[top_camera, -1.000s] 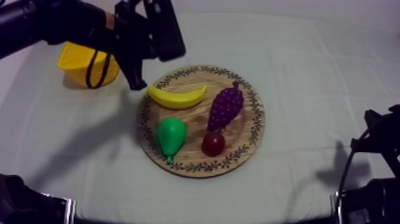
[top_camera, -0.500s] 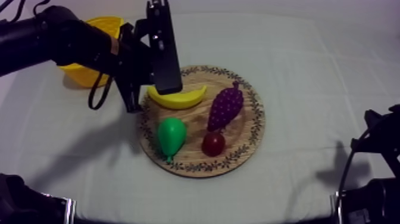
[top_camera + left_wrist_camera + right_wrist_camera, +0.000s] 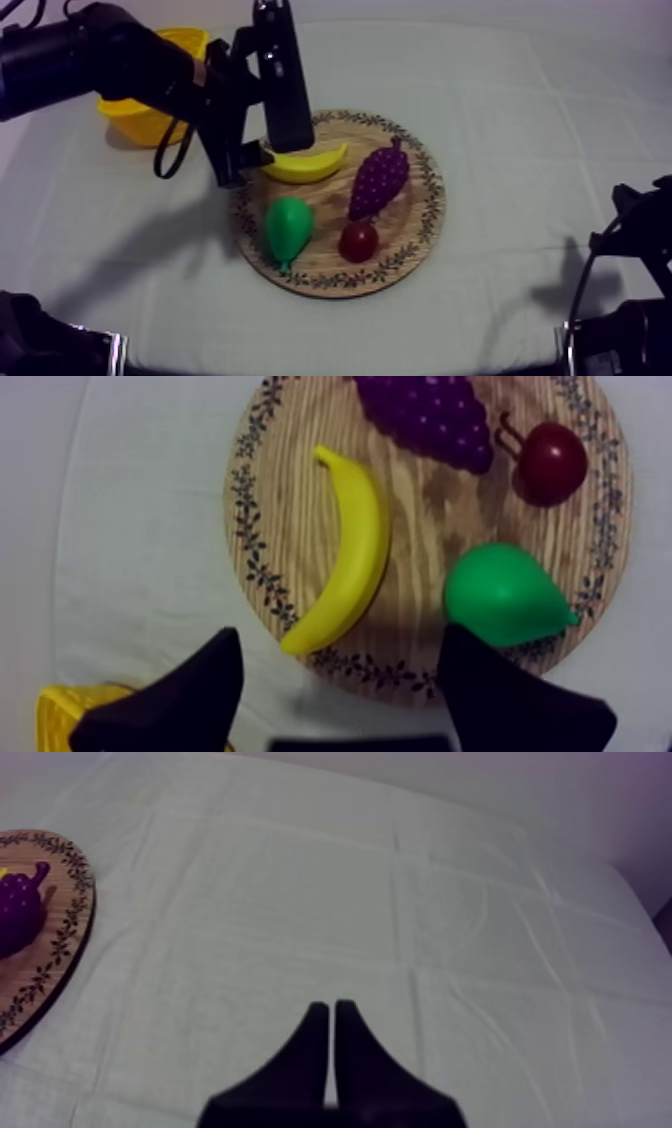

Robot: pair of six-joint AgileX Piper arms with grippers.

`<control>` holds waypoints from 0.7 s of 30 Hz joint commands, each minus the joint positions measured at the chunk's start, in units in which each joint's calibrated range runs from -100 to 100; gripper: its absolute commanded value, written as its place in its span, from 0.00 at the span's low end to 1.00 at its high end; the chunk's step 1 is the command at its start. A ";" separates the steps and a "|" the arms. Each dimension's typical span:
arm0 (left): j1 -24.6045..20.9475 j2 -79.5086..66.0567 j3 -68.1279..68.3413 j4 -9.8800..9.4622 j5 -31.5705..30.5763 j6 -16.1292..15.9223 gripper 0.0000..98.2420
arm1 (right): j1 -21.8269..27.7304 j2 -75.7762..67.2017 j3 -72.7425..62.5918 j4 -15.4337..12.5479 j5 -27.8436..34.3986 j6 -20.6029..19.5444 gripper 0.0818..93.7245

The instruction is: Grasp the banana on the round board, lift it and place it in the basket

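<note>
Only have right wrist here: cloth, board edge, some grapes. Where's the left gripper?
Observer: The left gripper is open, over the rim of the wooden board, at one end of the banana.
Operator: Banana grabbed?
Observer: No. It lies flat on the board, next to the pear.
Operator: Basket?
Observer: The yellow basket sits on the cloth behind the left arm, apart from the board.

Looking down from above, the wooden board (image 3: 410,230) sits about in the middle with four fruits on it: banana (image 3: 305,163) at 11 o'clock, grapes (image 3: 378,182) at 2, small red fruit (image 3: 358,241) at 5, pear (image 3: 287,229) at 8. The basket (image 3: 125,118) is off the board, out at 10 o'clock.
</note>
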 commanded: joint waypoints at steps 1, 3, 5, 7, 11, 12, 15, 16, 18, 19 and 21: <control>-0.03 0.47 -0.27 0.02 0.84 0.26 0.74 | -0.01 -0.02 0.02 0.01 -0.03 0.01 0.00; -0.10 1.14 -0.22 -0.07 0.98 0.41 0.73 | -0.01 -0.02 0.02 0.01 -0.03 0.01 0.00; -0.15 2.04 -0.17 -0.48 0.99 0.72 0.72 | -0.01 -0.02 0.02 0.01 -0.03 0.01 0.00; -0.17 3.31 -0.48 -1.07 1.00 1.12 0.72 | -0.01 -0.02 0.02 0.01 -0.03 0.01 0.00; -0.53 6.85 -1.99 -1.80 0.89 1.36 0.70 | -0.01 -0.02 0.02 0.01 -0.03 0.01 0.00; -0.69 7.87 -2.47 -1.90 0.87 1.32 0.70 | -0.01 -0.02 0.02 0.01 -0.03 0.01 0.00; -1.18 11.05 -4.09 -1.98 0.85 1.12 0.69 | -0.01 -0.02 0.02 0.01 -0.03 0.01 0.00; -1.32 12.16 -4.74 -1.99 0.85 1.08 0.69 | -0.01 -0.02 0.02 0.01 -0.03 0.01 0.00; -1.52 14.56 -6.31 -2.02 1.09 1.00 0.69 | -0.01 -0.02 0.02 0.01 -0.03 0.01 0.00; -1.60 15.83 -7.24 -2.04 1.43 0.97 0.68 | -0.01 -0.02 0.02 0.01 -0.03 0.01 0.00; -1.73 18.46 -9.26 -2.07 2.40 0.94 0.68 | -0.01 -0.02 0.02 0.01 -0.03 0.01 0.00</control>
